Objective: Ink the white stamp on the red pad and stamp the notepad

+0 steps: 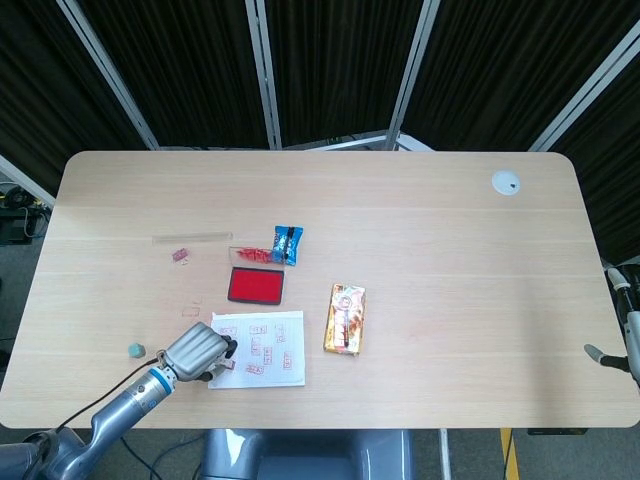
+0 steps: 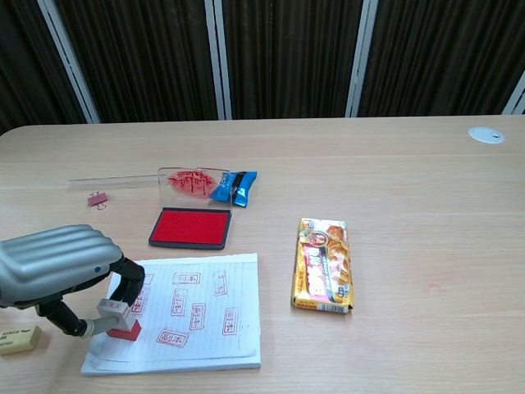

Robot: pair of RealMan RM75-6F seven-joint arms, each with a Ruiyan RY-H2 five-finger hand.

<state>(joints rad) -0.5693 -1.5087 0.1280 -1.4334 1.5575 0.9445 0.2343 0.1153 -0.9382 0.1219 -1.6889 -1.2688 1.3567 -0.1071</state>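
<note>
One stamp (image 2: pixel 119 320), one notepad (image 2: pixel 201 316)

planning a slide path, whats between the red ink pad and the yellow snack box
Only bare wooden table lies between the red ink pad and the yellow snack box, clearest in the chest view.

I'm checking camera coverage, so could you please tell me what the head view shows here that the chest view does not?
Only the head view shows the left arm reaching back from the left hand, a small green thing beside it, and the table's full outline.

The chest view more clearly shows the white stamp in the fingers, set on the notepad's left edge.

Both show the red pad, the yellow packet and the blue packet.
</note>
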